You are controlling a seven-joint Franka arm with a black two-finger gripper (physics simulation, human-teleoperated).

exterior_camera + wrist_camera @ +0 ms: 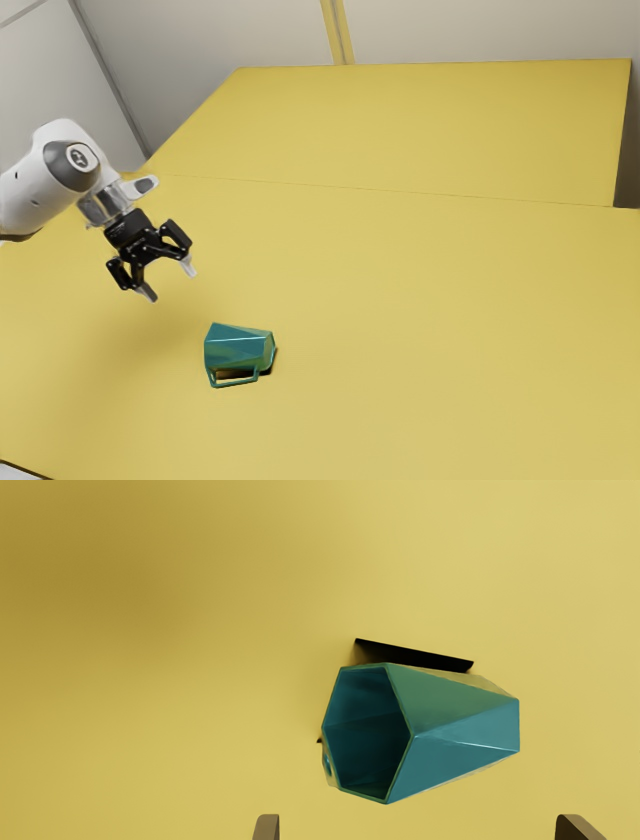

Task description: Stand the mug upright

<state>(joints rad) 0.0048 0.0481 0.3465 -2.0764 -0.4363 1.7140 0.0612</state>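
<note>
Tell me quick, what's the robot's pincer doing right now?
Pincer: open, holding nothing; the teal mug lies on its side, apart from it.

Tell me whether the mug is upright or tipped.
Tipped: the teal faceted mug lies on its side on the yellow table, its open mouth facing sideways.

Teal mug (238,348), plain yellow table (400,280)

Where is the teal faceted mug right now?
In the exterior view, the teal faceted mug lies on its side on the yellow table, below and to the view's right of the open black two-finger gripper.
</note>
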